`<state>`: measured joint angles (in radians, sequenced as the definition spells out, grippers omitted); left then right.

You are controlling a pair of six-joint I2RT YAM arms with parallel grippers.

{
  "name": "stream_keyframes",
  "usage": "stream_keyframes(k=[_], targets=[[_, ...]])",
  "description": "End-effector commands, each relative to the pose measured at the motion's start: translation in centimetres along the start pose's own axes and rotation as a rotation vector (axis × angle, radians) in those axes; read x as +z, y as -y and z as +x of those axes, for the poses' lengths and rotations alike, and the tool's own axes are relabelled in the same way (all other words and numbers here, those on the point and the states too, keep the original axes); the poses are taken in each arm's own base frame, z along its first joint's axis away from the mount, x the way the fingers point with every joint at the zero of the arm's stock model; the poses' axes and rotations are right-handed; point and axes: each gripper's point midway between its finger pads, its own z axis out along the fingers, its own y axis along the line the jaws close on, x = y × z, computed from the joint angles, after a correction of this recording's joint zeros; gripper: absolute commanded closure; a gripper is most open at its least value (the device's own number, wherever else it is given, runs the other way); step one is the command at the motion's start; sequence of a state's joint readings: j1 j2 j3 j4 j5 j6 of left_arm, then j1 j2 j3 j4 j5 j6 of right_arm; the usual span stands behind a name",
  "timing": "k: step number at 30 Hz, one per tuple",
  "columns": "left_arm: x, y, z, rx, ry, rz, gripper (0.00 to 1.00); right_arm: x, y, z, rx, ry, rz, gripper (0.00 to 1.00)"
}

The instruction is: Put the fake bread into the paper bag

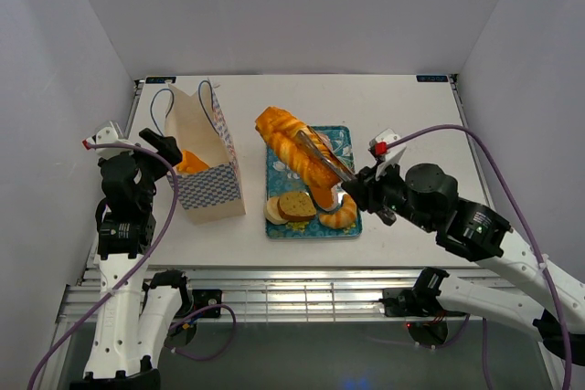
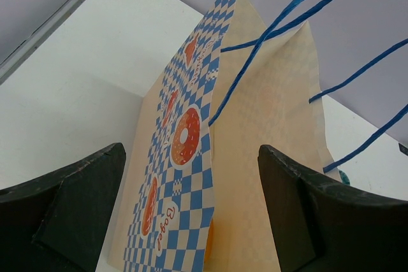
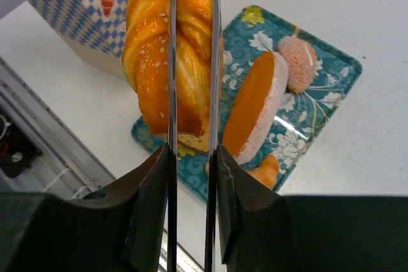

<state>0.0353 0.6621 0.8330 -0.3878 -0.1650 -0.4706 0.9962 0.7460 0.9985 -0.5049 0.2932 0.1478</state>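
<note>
The right claw point(image 1: 309, 143) is clenched on a twisted loaf point(image 1: 279, 130) of fake bread, glossy orange and flecked with seeds. Its 2 thin metal blades press the loaf's sides along much of its length. The loaf hangs over the far-left corner of the teal floral tray point(image 3: 322, 100), and its far end reaches past the tray's edge toward the paper bag point(image 1: 210, 184).

On the tray, under and beside the blades, lies a halved long roll point(image 3: 255, 106) with its orange cut face up. At the tray's near edge sit a round brown slice point(image 1: 297, 205), a paler slice point(image 1: 273, 211) touching it on the left, and a croissant point(image 1: 340, 217) to their right.

The paper bag stands upright on the white surface point(image 1: 411, 116), just left of the tray, with its mouth open. 1 orange bread piece point(image 1: 192, 163) shows inside it.

The left claw point(image 1: 164, 146) is released, on the bag's side away from the tray. Its 2 dark fingers point(image 2: 83, 189) are spread wide, and the bag's patterned side panel faces them. Whether they touch the paper cannot be told.
</note>
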Motion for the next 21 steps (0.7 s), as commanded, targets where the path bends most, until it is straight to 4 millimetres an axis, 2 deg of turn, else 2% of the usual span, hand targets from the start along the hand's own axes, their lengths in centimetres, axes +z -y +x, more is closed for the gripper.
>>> stream_keyframes(k=[1, 2, 6, 7, 8, 12, 13, 18, 21], targets=[[-0.1, 0.3, -0.5, 0.006, 0.018, 0.01, 0.05, -0.5, -4.0, -8.4, 0.001, 0.234, -0.196, 0.8], [-0.1, 0.0, -0.5, 0.006, 0.023, -0.003, 0.05, 0.4, -4.6, -8.5, -0.003, 0.218, -0.216, 0.8], [-0.4, -0.4, -1.1, 0.003, 0.05, -0.027, 0.1, 0.7, -6.9, -11.1, -0.003, 0.264, -0.322, 0.8], [-0.5, -0.6, -1.2, 0.001, 0.057, -0.034, 0.19, 0.3, -8.1, -12.0, -0.008, 0.294, -0.388, 0.8], [-0.5, -0.6, -1.3, 0.0, 0.063, -0.036, 0.24, 0.4, -8.7, -12.7, -0.004, 0.308, -0.411, 0.8], [-0.3, -0.5, -1.0, 0.004, 0.049, -0.029, 0.44, 0.7, -10.3, -14.7, 0.017, 0.363, -0.487, 0.8], [-0.2, -0.5, -0.9, 0.003, 0.045, -0.03, 0.52, 0.8, -10.6, -15.5, 0.026, 0.394, -0.502, 0.8], [0.0, -0.4, -0.7, 0.002, 0.04, -0.027, 0.61, 2.6, -12.3, -17.3, 0.084, 0.443, -0.561, 0.8], [0.1, -0.4, -0.5, 0.0, 0.032, -0.024, 0.62, 3.9, -12.8, -18.7, 0.124, 0.489, -0.573, 0.8]])
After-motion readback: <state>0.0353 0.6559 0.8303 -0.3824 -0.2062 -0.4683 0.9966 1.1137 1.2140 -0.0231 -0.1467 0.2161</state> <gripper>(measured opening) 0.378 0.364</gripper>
